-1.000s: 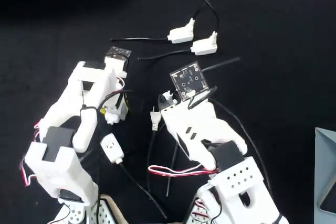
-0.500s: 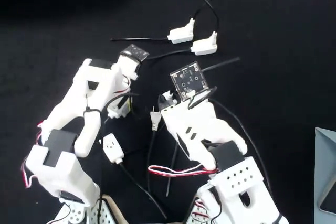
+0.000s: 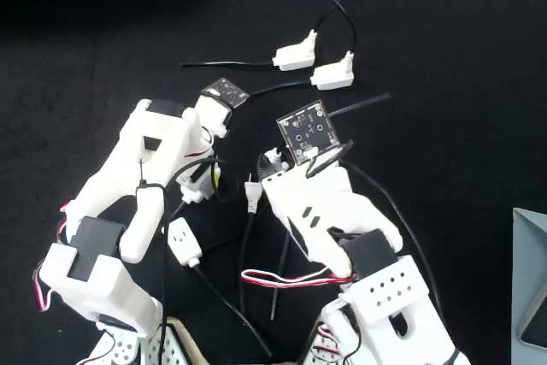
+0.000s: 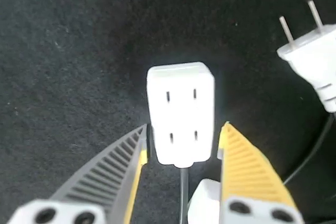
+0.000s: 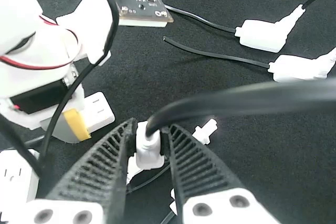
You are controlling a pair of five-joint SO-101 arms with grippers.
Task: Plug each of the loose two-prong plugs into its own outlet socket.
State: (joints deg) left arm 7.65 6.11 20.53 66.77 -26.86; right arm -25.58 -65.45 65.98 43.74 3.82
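Nearest me, a spare outlet socket [image 3: 182, 241] lies on the black table [image 3: 461, 108]. Just past it, the left end effector [image 4: 185, 129] is open around a second outlet socket [image 4: 180, 95], with a loose plug [image 4: 310, 59] beside it. The right end effector [image 5: 149, 128] pinches a white plug [image 5: 148, 153]. Farther back lie a rear plug [image 3: 333, 76] and a rearmost plug [image 3: 295, 55].

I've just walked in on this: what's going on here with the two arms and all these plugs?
Two robot arms sit over a black table strewn with corded plugs and sockets. The left gripper has its jaws on either side of a white outlet socket, whose slots are empty. The right gripper is shut on a white plug with a black cord. A second socket and a loose two-prong plug lie between the arms.
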